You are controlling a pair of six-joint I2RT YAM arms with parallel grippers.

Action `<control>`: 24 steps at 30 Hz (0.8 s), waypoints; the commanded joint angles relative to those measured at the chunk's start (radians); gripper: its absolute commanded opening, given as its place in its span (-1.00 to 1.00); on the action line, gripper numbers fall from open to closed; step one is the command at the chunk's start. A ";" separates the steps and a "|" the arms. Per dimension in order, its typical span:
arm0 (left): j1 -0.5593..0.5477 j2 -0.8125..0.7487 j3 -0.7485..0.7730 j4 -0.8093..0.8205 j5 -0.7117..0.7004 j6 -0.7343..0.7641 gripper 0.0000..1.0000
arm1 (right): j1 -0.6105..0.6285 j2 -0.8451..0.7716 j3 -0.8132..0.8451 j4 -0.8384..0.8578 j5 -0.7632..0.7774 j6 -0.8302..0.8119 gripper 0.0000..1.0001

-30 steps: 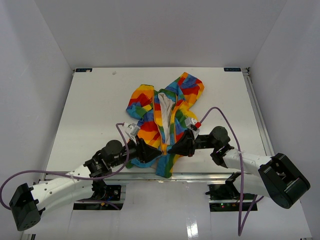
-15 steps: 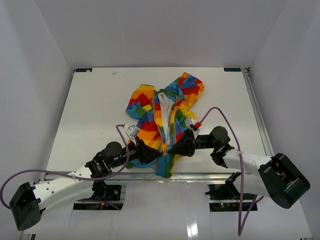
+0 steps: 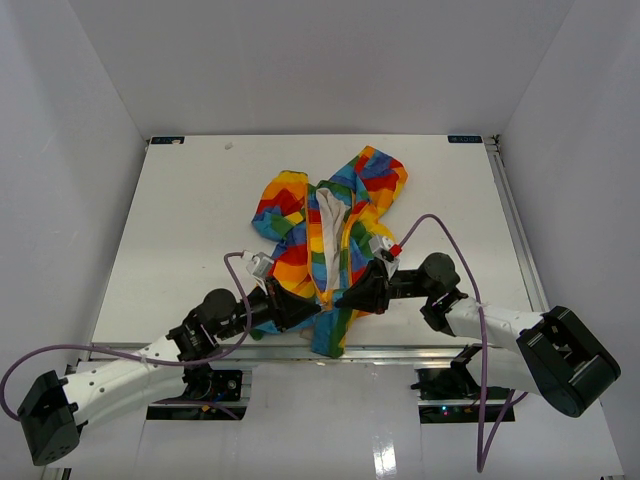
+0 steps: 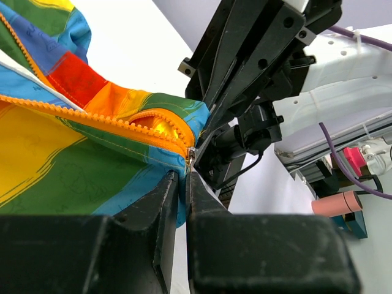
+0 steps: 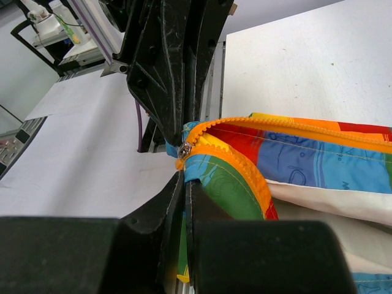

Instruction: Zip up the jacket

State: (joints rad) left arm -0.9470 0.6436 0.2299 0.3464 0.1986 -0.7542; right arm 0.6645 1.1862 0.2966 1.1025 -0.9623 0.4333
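Jacket point(image 3: 325, 240) in rainbow patchwork blocks lies spread on the white table point(image 3: 180, 220), about midway between the left and right edges. One sleeve point(image 3: 378, 175) points toward the far right corner and the hem reaches the near edge. The front is open higher up, where a strip of white lining point(image 3: 328, 222) shows between the two panels.

The yellow-orange zipper point(image 4: 92, 115) runs along both panels. In the wrist views its two rows of teeth come together at a small metal slider point(image 5: 183, 149) at the hem end, with the fabric bulging open in a loop just behind it.

The left gripper point(image 3: 316, 312) comes in low from the near left, and its jaws are drawn narrow, pinching the metal pull tab of the slider. The right gripper point(image 3: 340, 299) comes in from the near right, tip to tip with the left one. Its jaws are likewise nearly closed, clamping the green and blue hem fabric just below the slider. Both sets of fingertips sit close together at the jacket's bottom end, near the table's near edge.

A purple cable point(image 3: 430, 217) arches over the right arm's wrist.
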 commanded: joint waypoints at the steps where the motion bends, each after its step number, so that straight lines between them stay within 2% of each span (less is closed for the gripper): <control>1: -0.006 -0.036 -0.012 0.022 0.002 0.026 -0.77 | 0.007 -0.004 0.009 0.053 0.006 -0.008 -0.85; 7: -0.006 0.027 0.018 0.019 0.066 0.072 -1.00 | 0.007 0.015 0.011 0.089 0.010 0.016 -0.85; 24: -0.006 0.133 0.071 0.014 0.211 0.156 -1.00 | 0.007 0.039 0.065 0.093 0.060 0.068 -0.85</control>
State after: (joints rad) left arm -0.9466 0.7669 0.2550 0.3588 0.3289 -0.6351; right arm 0.6682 1.2090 0.3012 1.1103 -0.9413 0.4904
